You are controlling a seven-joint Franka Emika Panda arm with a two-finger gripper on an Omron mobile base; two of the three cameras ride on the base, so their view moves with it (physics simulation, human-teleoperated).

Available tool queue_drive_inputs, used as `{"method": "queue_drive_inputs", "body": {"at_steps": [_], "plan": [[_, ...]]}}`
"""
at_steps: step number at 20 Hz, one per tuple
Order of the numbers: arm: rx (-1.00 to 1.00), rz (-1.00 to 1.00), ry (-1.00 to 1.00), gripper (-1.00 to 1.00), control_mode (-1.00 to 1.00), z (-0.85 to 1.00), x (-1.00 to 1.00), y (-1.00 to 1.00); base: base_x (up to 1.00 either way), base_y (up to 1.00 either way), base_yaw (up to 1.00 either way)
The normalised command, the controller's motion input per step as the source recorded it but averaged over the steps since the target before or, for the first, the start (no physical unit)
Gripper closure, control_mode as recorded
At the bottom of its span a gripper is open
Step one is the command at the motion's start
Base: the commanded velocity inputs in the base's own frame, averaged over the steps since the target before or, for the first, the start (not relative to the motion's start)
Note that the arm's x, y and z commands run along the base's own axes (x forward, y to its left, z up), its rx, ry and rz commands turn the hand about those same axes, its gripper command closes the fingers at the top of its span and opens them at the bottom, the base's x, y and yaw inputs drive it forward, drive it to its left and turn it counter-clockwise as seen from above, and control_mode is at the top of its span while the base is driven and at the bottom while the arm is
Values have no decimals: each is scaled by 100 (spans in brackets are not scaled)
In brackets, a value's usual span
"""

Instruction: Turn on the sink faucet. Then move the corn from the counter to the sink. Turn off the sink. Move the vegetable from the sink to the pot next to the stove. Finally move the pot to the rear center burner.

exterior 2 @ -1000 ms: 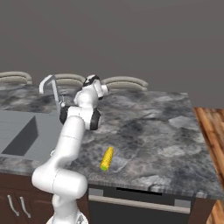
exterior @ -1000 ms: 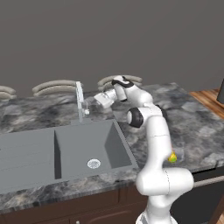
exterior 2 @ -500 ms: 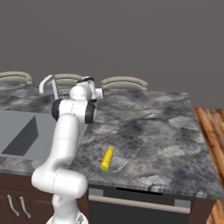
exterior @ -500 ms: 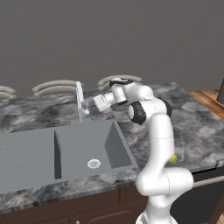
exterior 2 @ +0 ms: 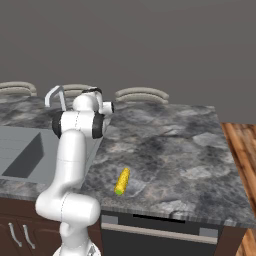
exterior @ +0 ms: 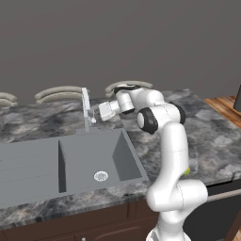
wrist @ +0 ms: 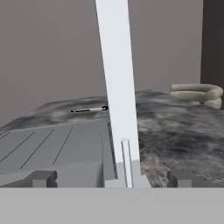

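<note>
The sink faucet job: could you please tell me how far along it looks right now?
Nothing looks finished yet. No water shows at the slim pale grey-white upright faucet, and the small yellow corn cob lies on the marbled stone counter, apart from the flat grey one-basin sink. In hand: the two-finger gripper is at the faucet, fingertips either side of its base. Left: faucet on, corn to sink, and everything after.

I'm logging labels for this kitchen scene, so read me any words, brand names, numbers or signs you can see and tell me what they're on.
None: no readable text on the sink faucet, the sink, the counter, the corn or the gripper.
</note>
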Motion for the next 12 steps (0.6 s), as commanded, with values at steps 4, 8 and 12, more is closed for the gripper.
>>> {"method": "queue_drive_inputs", "body": {"at_steps": [4, 8, 12], "plan": [[0, -2, -2, -100, -100, 0, 0, 3, 0, 0, 0], [0, -2, -2, -100, -100, 0, 0, 8, 0, 0, 0], [0, -2, -1, -100, -100, 0, 2, 9, 0, 0, 0]]}}
